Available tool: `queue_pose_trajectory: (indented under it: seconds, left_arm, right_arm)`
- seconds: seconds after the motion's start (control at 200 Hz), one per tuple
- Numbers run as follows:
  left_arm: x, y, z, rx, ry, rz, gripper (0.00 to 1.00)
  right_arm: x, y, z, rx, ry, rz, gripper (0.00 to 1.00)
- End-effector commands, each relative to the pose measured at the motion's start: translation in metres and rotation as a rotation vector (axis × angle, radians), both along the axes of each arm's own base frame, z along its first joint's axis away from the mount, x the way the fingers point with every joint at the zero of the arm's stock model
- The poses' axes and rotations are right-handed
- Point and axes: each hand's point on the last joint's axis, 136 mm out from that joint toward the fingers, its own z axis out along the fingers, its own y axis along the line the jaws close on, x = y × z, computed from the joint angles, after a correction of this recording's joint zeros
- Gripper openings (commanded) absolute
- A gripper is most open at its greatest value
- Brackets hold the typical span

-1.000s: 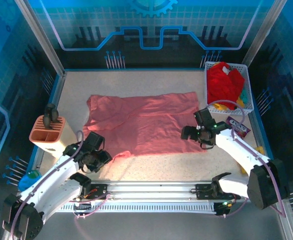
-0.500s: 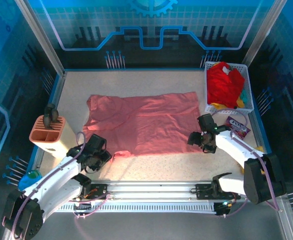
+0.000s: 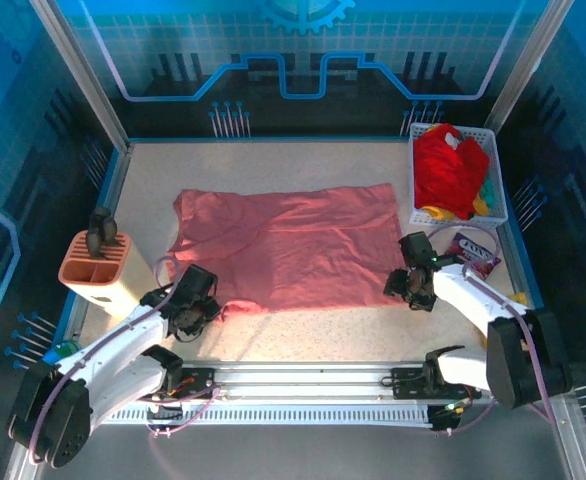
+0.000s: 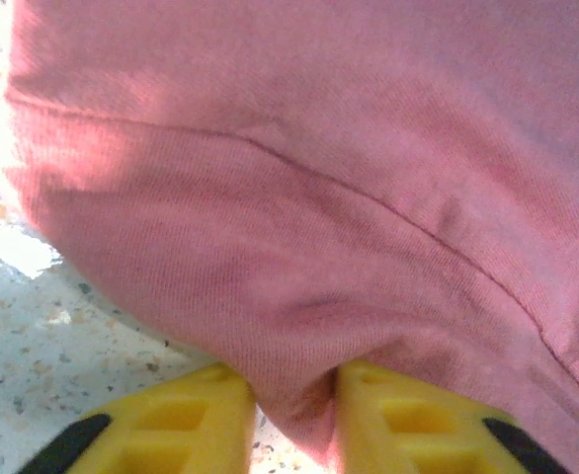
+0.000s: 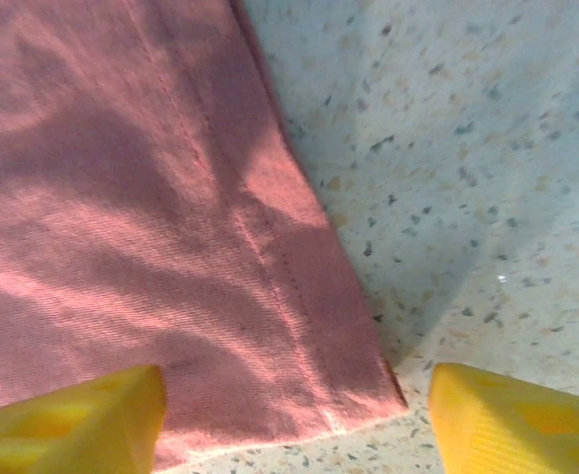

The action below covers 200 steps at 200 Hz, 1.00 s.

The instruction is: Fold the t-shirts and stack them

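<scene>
Your left jaws gripped a fold at the near left corner of the pink t-shirt [image 3: 288, 245], which lay spread across the middle of the worktop [image 3: 273, 165]. Your right jaws stood wide apart, straddling its near right corner. The red t-shirt [image 3: 445, 170] sat bunched in the white basket [image 3: 483, 133] at the far right.
</scene>
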Motion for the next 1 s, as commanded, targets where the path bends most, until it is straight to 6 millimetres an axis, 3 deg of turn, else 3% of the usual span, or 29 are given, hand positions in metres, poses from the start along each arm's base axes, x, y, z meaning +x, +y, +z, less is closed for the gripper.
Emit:
queue_pose_trajectory:
  seconds: [0.0,0.14,0.335,0.475,0.625,0.785,0.896,0.996]
  left_arm:
    - [0.012,0.004,0.013,0.048,-0.044,-0.022,0.18]
    - [0.014,0.006,0.032,0.081,-0.032,-0.063,0.00]
    - [0.024,0.002,0.070,0.093,-0.007,-0.154,0.00]
    - [0.039,-0.007,0.092,0.068,0.032,-0.243,0.00]
    - [0.072,-0.015,0.100,0.049,0.055,-0.317,0.00]
    - [0.117,-0.021,0.087,-0.008,0.093,-0.360,0.10]
    - [0.142,-0.015,0.081,0.007,0.116,-0.366,0.36]
    - [0.150,-0.007,0.090,0.006,0.095,-0.352,0.44]
  right_arm:
    - [0.003,0.005,-0.007,0.041,0.002,-0.017,0.61]
    - [0.006,0.007,-0.006,0.051,-0.006,-0.008,0.49]
    - [0.021,0.011,0.009,0.048,-0.046,0.052,0.11]
    - [0.035,0.011,0.022,0.038,-0.060,0.090,0.07]
    - [0.054,0.011,0.036,0.027,-0.074,0.115,0.05]
    - [0.064,0.011,0.036,0.033,-0.066,0.121,0.03]
    - [0.066,0.012,0.034,0.054,-0.061,0.121,0.02]
    - [0.065,0.014,0.033,0.067,-0.057,0.129,0.00]
